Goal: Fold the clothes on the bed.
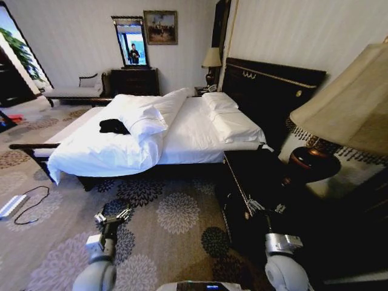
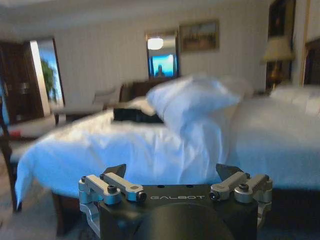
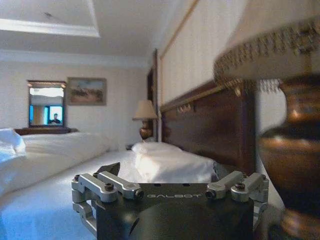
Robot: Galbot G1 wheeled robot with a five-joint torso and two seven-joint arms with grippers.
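Observation:
The clothes (image 1: 114,126) are a small black bundle lying on the white duvet on the far left side of the bed (image 1: 182,136), beside a folded-back hump of duvet. In the left wrist view the clothes (image 2: 134,115) show as a dark strip on the bed (image 2: 270,145). My left gripper (image 1: 113,215) hangs low over the carpet, well short of the bed's near side, and in its own view the left gripper (image 2: 172,172) is open and empty. Over the dark bedside table, my right gripper (image 1: 262,206) is likewise open and empty (image 3: 165,170).
A dark bedside table (image 1: 248,176) with a large fringed lamp (image 1: 339,115) stands close on my right, and the lamp base (image 3: 292,160) is right by the right gripper. A white flat device (image 1: 12,206) with a cable lies on the carpet at left. A chaise (image 1: 76,91) and dresser (image 1: 134,80) stand beyond the bed.

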